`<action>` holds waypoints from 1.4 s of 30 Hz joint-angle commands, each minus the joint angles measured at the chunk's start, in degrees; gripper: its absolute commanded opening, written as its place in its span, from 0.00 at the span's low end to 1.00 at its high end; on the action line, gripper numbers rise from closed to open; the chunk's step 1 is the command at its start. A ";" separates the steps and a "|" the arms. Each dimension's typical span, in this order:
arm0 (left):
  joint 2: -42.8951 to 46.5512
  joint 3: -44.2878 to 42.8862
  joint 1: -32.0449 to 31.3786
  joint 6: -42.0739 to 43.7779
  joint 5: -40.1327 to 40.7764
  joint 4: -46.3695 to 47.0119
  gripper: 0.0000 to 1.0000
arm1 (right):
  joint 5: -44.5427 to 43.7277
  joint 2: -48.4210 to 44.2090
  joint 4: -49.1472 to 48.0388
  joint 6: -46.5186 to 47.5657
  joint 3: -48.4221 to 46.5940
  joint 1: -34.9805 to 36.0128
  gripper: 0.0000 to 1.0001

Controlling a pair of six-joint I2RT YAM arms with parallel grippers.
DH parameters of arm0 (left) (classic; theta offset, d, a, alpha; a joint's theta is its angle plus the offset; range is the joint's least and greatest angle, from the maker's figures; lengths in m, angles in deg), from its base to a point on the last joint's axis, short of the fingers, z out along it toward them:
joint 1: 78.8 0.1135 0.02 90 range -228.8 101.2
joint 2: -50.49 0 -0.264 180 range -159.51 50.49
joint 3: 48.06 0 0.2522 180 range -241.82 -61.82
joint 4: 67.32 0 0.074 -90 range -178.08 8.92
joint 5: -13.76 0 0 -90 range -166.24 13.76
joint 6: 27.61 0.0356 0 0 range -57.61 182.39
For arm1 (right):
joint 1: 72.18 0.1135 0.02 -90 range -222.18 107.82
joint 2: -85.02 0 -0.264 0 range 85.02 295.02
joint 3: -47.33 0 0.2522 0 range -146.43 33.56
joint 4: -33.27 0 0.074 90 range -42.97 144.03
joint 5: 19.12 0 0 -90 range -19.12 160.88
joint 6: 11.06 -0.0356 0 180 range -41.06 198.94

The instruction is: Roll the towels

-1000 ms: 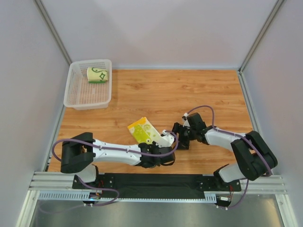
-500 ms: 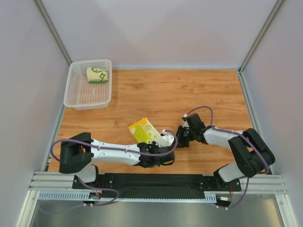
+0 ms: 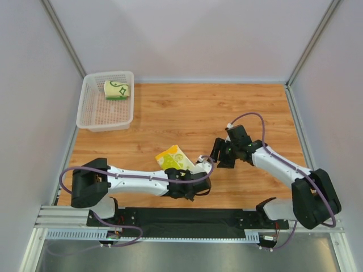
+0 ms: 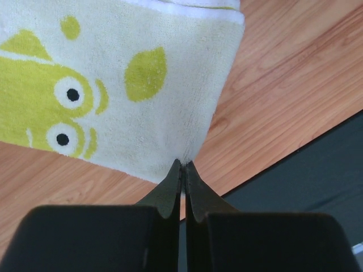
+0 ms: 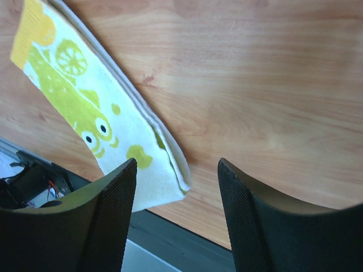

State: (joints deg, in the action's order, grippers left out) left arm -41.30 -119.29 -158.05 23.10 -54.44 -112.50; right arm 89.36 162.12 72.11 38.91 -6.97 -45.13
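The left gripper (image 4: 181, 165) pinches the near corner of one folded yellow-green towel (image 4: 113, 85), which lies flat close to the front edge of the table (image 3: 227, 107). The right gripper (image 5: 177, 164) hangs just beside it, jaws apart and gripping nothing. A second towel (image 3: 117, 90), rolled, sits in the single white basket (image 3: 91, 116) at the far-left corner, well apart across bare wood.

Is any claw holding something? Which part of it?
The left claw pinches the yellow-green towel by one corner. The right claw is open, holding nothing.
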 commanded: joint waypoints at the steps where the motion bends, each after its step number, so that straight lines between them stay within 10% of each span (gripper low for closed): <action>1: 1.61 -1.68 1.98 0.09 -5.18 0.21 0.00 | -6.08 -4.49 6.82 3.99 -4.37 -1.29 0.61; 23: 7.86 10.45 23.69 -7.56 -26.37 7.34 0.00 | 5.32 -14.60 0.88 6.81 -1.93 -1.03 0.55; 32: 2.24 9.75 27.12 -8.70 -26.11 4.35 0.00 | 14.30 -11.80 -8.37 6.72 1.16 3.09 0.13; 42: -0.67 8.08 27.39 -8.17 -23.47 2.51 0.00 | 17.73 0.59 -20.06 3.56 1.69 11.01 0.04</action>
State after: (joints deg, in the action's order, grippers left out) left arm -40.12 -110.53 -130.84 14.89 -80.45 -107.84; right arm 104.90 160.79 59.00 44.15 -5.61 -35.29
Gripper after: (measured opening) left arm 0.008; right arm 0.048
